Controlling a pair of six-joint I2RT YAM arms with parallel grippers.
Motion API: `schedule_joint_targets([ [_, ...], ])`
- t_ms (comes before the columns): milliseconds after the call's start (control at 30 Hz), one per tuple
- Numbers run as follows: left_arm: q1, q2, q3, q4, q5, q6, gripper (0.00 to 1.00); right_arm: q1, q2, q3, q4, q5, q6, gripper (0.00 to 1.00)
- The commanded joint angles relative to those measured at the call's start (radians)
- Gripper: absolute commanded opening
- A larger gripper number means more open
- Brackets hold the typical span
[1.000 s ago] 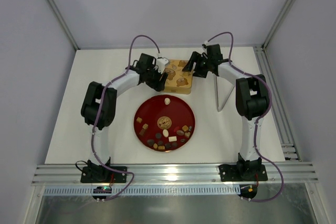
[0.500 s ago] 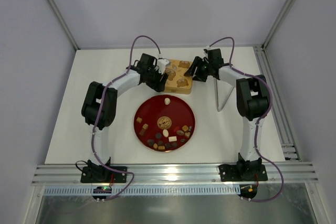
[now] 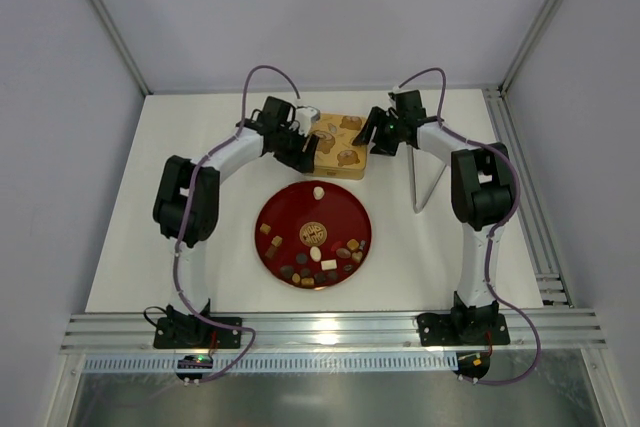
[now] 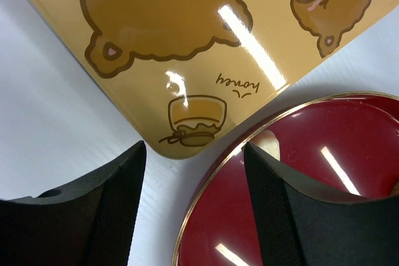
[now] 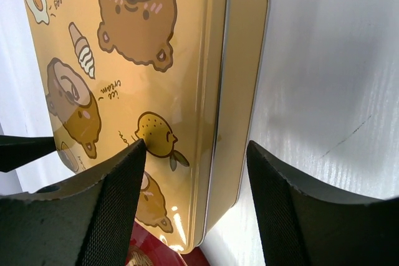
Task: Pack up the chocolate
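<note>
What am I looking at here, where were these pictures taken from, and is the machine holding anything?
This is a robot with two arms bolted at the near edge of a white table. The wide picture comes from a fixed camera above and behind the arms; the two close-ups come from cameras on the wrists, so the black shapes at the bottom are each arm's own fingers. On the table sit a yellow tin printed with cartoon bears, lid on, and a round red plate carrying small brown and cream chocolates. The left gripper hangs over a tin corner beside the plate; the right gripper hangs over the tin's side edge. Both are open and hold nothing.
</note>
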Motion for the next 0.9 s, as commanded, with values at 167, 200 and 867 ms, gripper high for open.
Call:
schedule_joint_targets([
  [167, 0.094, -0.094, 0.079, -0.002, 0.122, -0.179, 0.65, -0.007, 0.027, 0.067, -0.067, 0.031, -0.054, 0.67],
  [200, 0.101, -0.087, 0.094, 0.001, 0.114, -0.196, 0.65, -0.009, 0.027, 0.07, -0.066, 0.027, -0.056, 0.67],
  [867, 0.115, 0.186, 0.242, 0.11, -0.044, -0.452, 0.6, -0.006, 0.054, 0.134, -0.107, 0.007, -0.082, 0.67],
])
